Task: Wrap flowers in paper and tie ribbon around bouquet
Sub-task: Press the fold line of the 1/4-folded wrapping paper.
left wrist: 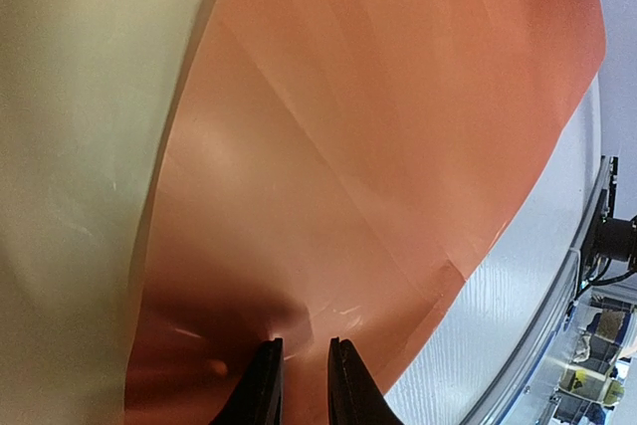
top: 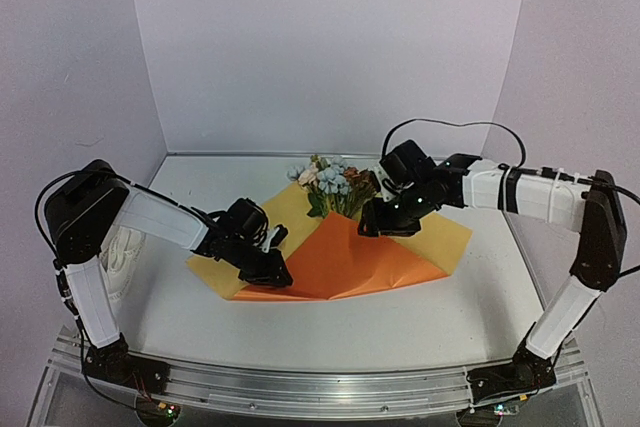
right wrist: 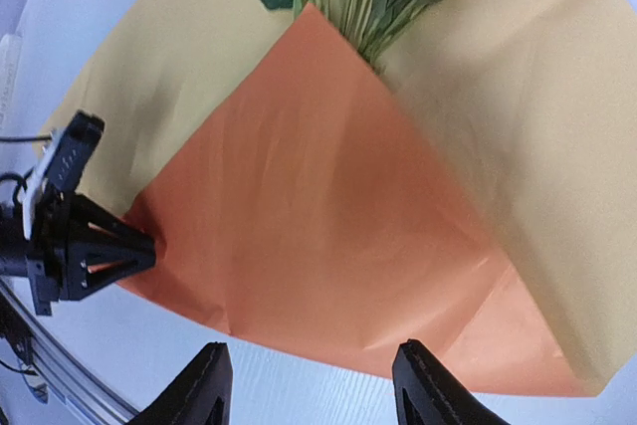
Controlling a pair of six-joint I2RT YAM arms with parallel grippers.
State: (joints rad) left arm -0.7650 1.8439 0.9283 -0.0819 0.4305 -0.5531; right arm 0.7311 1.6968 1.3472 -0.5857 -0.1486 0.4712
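Top external view: the thin paper (top: pixel 352 259) lies on the white bench (top: pixel 350 337), its smooth orange flap folded triangular over the yellow face, covering the wiry stems of the flowers (top: pixel 330 182). Left claw (top: pixel 280 274) pinches the flap's creased edge; right claw (right wrist: pixel 311 355) gapes wide, holding nothing.
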